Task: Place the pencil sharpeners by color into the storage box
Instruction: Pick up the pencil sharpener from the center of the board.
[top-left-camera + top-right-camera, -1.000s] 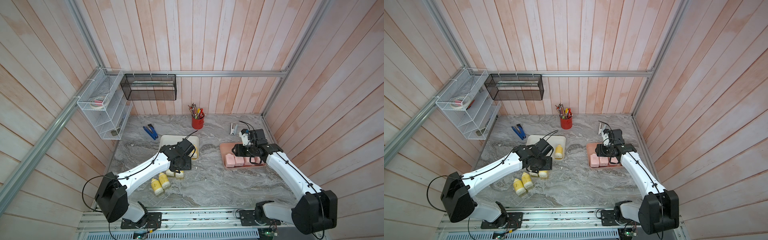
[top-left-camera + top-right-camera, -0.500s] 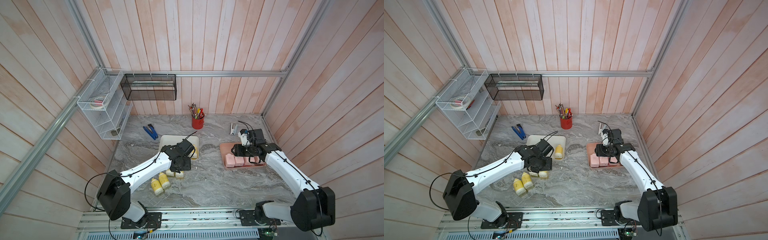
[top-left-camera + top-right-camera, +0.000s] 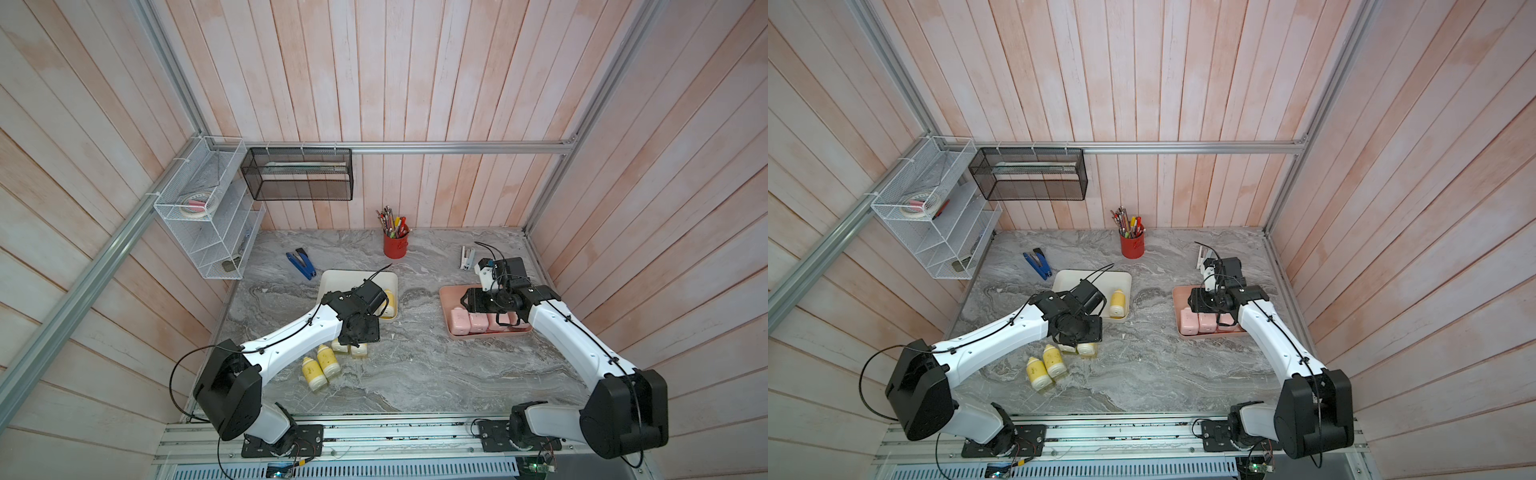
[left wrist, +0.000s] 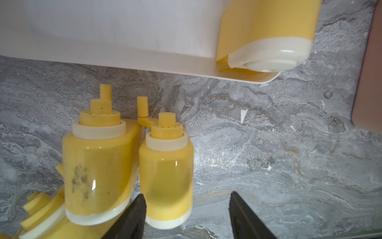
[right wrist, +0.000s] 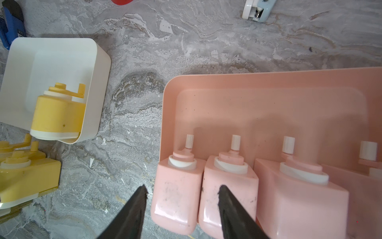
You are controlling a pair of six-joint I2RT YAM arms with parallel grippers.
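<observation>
On the far left, the white wire rack (image 3: pixel 208 232) hung on the wall. A blue-and-black hand tool (image 3: pixel 301 264) lay on the marble table (image 3: pixel 415 374) just behind the cream tray (image 3: pixel 332 280). One yellow sharpener (image 3: pixel 1117 302) lay on its side in that tray, near its right edge.

Four more yellow sharpeners lay on the table in front of the tray. Two (image 3: pixel 311 372) sat close together nearest me, and two were tucked under my left gripper (image 4: pixel 187 194). In the left wrist view its fingers stood apart, astride one sharpener of that pair (image 4: pixel 166 175). One finger (image 4: pixel 134 215) sat just beside its flank and the other was well clear, so nothing was grasped. The other sharpener of the pair (image 4: pixel 97 165) lay close alongside.

At the back middle stood the red pencil cup (image 3: pixel 395 245). Right of centre sat the pink tray (image 3: pixel 449 295), with four pink sharpeners (image 3: pixel 478 323) in a row along its near side, white cranks pointing away from me.

My right gripper (image 5: pixel 182 186) hung over the left end of that row. Its fingers were spread to either side of the leftmost pink sharpener (image 5: pixel 177 192) and not clamped on it. I could not tell whether they brushed it. A small white stapler (image 3: pixel 466 257) lay behind the tray.
</observation>
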